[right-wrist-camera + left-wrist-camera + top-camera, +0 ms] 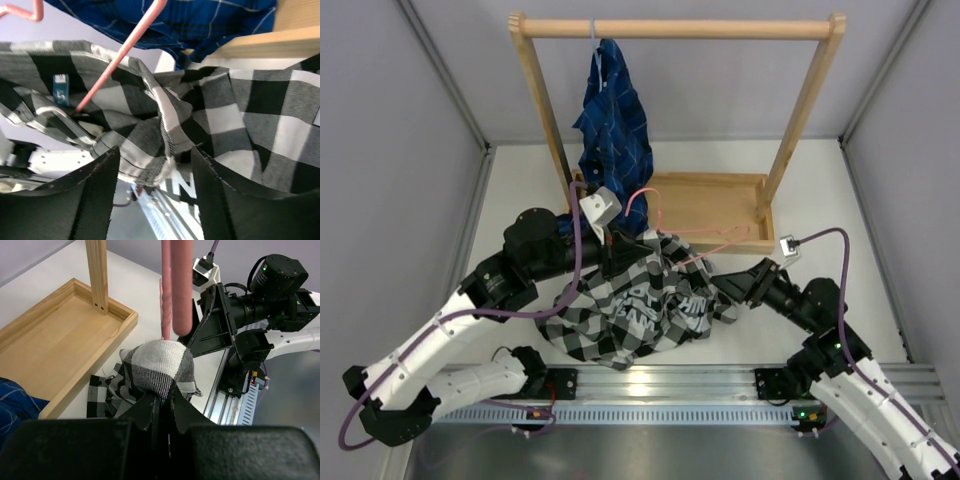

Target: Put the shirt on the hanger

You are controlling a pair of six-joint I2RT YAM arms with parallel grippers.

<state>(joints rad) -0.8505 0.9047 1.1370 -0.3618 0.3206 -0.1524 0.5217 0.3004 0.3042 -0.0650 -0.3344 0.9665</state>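
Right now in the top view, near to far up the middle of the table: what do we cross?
Metal rail → checked shirt → wooden tray → top bar of the rack.

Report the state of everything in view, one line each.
shirt, crumpled heap, draped over one end of the hanger
hanger, one end inside the shirt, not on the rack
left pincer, shut on the shirt
right pincer, open around a shirt fold
blue shirt, hanging from the wooden rack

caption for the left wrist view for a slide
Left gripper pinches the checked shirt near the pink hanger, wooden tray at left.
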